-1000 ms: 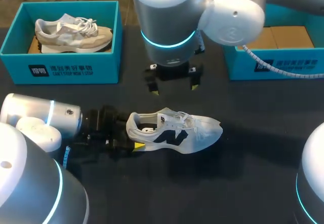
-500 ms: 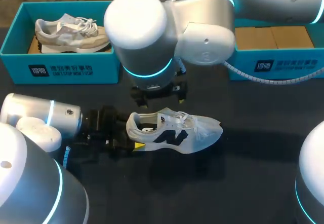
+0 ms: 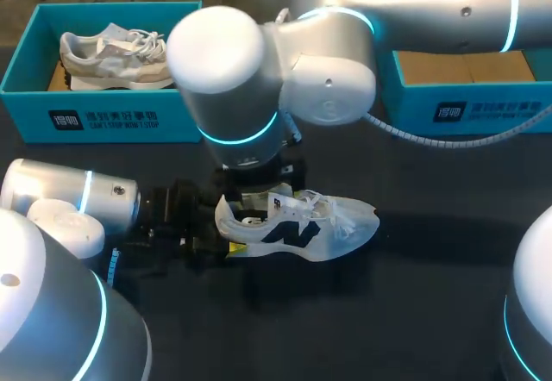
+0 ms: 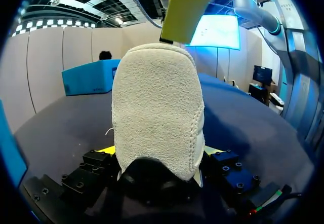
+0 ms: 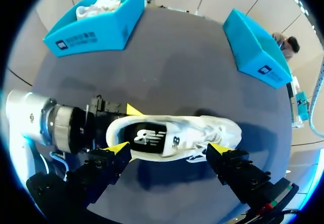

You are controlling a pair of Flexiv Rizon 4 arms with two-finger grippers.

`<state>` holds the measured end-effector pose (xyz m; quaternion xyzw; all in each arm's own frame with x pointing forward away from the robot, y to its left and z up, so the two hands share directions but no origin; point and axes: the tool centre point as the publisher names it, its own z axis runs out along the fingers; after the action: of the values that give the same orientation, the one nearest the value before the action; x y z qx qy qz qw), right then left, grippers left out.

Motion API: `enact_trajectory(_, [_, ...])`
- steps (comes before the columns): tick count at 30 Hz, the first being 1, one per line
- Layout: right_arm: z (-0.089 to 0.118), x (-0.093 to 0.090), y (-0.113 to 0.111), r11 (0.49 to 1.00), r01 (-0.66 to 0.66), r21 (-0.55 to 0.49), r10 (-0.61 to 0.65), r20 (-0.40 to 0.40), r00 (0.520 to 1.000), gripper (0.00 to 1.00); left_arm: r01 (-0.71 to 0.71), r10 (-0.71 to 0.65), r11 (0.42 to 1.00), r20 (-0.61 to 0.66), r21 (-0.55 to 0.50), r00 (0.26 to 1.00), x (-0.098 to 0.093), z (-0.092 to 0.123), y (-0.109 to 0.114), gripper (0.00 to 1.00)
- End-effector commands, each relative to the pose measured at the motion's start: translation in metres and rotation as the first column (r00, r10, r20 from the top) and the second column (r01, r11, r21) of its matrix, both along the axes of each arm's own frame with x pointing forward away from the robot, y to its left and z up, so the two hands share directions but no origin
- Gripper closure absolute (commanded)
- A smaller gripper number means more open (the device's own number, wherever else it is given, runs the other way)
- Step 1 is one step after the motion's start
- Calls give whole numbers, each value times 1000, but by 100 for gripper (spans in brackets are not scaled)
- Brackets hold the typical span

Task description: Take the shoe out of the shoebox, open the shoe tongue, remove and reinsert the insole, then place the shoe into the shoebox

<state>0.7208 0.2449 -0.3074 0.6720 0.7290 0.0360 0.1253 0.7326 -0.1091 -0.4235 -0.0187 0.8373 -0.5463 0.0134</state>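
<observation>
A white sneaker with a dark side logo (image 3: 304, 227) lies on the black table, toe to the right. My left gripper (image 3: 224, 233) comes in from the left and is shut on its heel. In the left wrist view the suede heel (image 4: 157, 117) fills the gap between both yellow tips. My right gripper (image 5: 168, 149) hangs open just above the shoe (image 5: 174, 135), one finger by the heel end, the other by the laces, and neither touching. The dark insole (image 5: 149, 135) shows inside the shoe's mouth. In the head view the right wrist hides most of that gripper (image 3: 259, 193).
A teal shoebox (image 3: 103, 118) at the back left holds another pale sneaker (image 3: 121, 53). A second teal shoebox (image 3: 470, 114) at the back right shows only its cardboard floor. My right arm spans the back of the table.
My right arm has swung left and come down, bringing its gripper from behind the shoe to just over the shoe's mouth. The left gripper and the shoe have stayed put.
</observation>
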Motion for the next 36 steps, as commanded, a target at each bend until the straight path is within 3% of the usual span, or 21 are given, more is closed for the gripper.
enact_trajectory(1, [-22, -5, 9, 993, 107, -46, -107, 0, 994, 0, 2, -2, 1000, -2, 3, 1000, 3, -1, 1, 100])
enact_trajectory(9, [-42, 4, -2, 985, 137, -100, -140, -26, 990, 0, 2, -2, 1000, -2, 3, 1000, 3, -1, 1, 100])
enact_trajectory(17, [-40, 5, -13, 969, 185, -164, -195, -46, 980, 0, 2, -2, 1000, -2, 3, 1000, 3, -1, 1, 100])
enact_trajectory(19, [-36, 3, -16, 964, 202, -174, -212, -44, 976, 34, 2, -2, 1000, -2, 3, 1000, 3, -1, 1, 100])
enact_trajectory(20, [-33, 2, -16, 961, 211, -178, -221, -40, 974, 58, 2, -2, 1000, -2, 3, 1000, 3, -1, 1, 100])
enact_trajectory(22, [-28, 1, -17, 961, 212, -180, -222, -38, 974, 70, 2, -2, 1000, -2, 3, 1000, 3, -1, 1, 100])
enact_trajectory(25, [-19, -1, -18, 957, 224, -184, -233, -29, 972, 100, 2, -2, 1000, -2, 3, 1000, 3, -1, 1, 100])
enact_trajectory(36, [-25, -1, -37, 964, 238, -118, -239, 2, 971, 100, 2, -2, 1000, -2, 3, 1000, 3, -1, 1, 100])
